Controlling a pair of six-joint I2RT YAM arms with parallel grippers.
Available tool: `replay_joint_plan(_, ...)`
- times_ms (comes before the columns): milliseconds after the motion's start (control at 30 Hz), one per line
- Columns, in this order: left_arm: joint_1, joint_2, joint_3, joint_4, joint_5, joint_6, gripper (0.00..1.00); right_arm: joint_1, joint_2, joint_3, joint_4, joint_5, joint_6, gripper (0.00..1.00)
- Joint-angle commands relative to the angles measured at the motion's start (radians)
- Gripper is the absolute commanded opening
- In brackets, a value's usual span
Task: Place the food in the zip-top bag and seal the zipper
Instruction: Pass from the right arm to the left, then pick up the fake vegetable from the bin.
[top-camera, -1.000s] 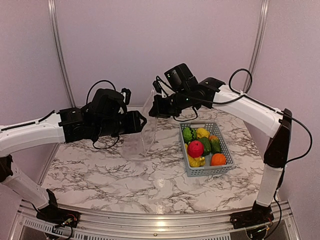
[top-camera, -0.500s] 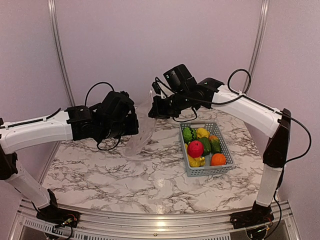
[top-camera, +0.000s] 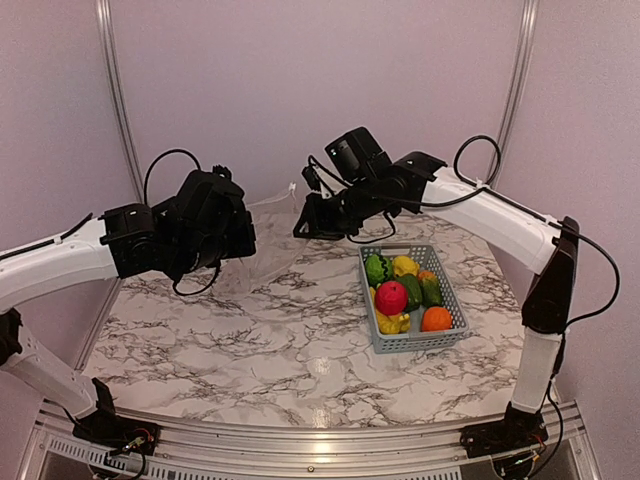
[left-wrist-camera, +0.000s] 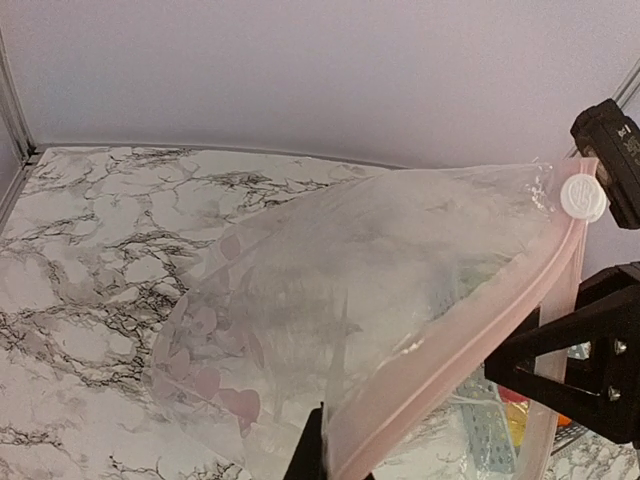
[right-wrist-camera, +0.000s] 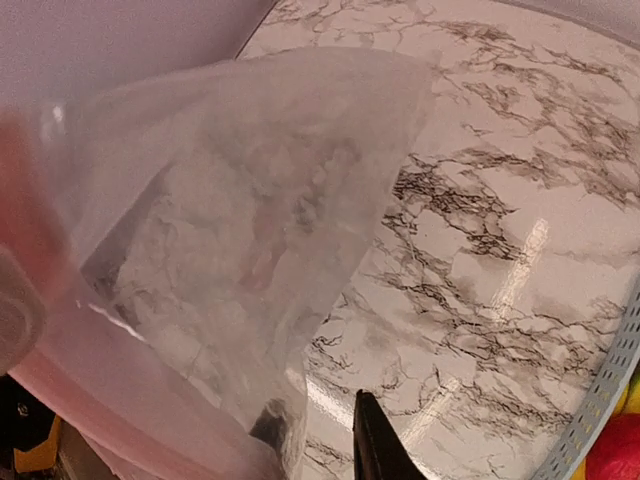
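Food (top-camera: 392, 297) sits in basket (top-camera: 415, 343), mid-right on desk (top-camera: 250, 340); none bagged yet. Further back, centre, bag (left-wrist-camera: 330, 290) hangs above desk btw both arms. Left end effector (left-wrist-camera: 324, 456) pinches zip strip (left-wrist-camera: 470, 340) at one end, right end effector (top-camera: 302, 226) is opening near the slider corner. Mouth looks partly open, imo. Next: hold one lip per side, pull apart gently, mouth facing basket.
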Motion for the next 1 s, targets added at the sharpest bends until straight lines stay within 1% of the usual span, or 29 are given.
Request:
replay_joint_plan(0,-0.003,-0.051,0.001,-0.086,-0.039,0.055,0.0,-0.011,-0.072,-0.01,0.173,-0.241,-0.067,0.31)
replay_joint_plan(67,-0.002,-0.073,-0.005,-0.114,-0.062,0.079,0.0,-0.026,-0.115,-0.032,0.21,-0.3,-0.075,0.45)
replay_joint_plan(100,-0.001,-0.087,-0.011,-0.127,-0.073,0.093,0.0,-0.038,-0.136,-0.045,0.222,-0.337,-0.076,0.5)
replay_joint_plan(167,0.0,-0.12,-0.02,-0.161,-0.094,0.115,0.0,-0.07,-0.175,-0.078,0.217,-0.364,-0.075,0.54)
replay_joint_plan(267,0.005,-0.172,-0.028,-0.232,-0.119,0.143,0.0,-0.121,-0.239,-0.138,0.181,-0.346,-0.102,0.56)
replay_joint_plan(367,0.011,-0.214,-0.021,-0.313,-0.14,0.171,0.0,-0.162,-0.308,-0.214,0.144,-0.275,-0.153,0.57)
replay_joint_plan(467,0.012,-0.231,-0.003,-0.381,-0.129,0.198,0.0,-0.187,-0.356,-0.267,0.095,-0.187,-0.18,0.58)
replay_joint_plan(567,0.013,-0.198,0.015,-0.392,-0.08,0.238,0.0,-0.202,-0.378,-0.298,0.027,-0.08,-0.188,0.58)
replay_joint_plan(633,0.013,-0.139,0.031,-0.369,-0.024,0.266,0.0,-0.207,-0.389,-0.325,0.005,-0.037,-0.184,0.58)
replay_joint_plan(733,0.013,-0.048,0.052,-0.314,0.09,0.27,0.0,-0.209,-0.399,-0.373,-0.021,0.019,-0.164,0.58)
replay_joint_plan(867,0.014,0.04,0.017,-0.201,0.229,0.268,0.0,-0.213,-0.398,-0.445,-0.059,0.061,-0.134,0.59)
replay_joint_plan(900,0.014,0.058,0.011,-0.178,0.256,0.267,0.0,-0.213,-0.393,-0.457,-0.074,0.075,-0.127,0.6)
replay_joint_plan(967,0.014,0.087,0.007,-0.143,0.291,0.267,0.0,-0.213,-0.385,-0.47,-0.105,0.106,-0.117,0.67)
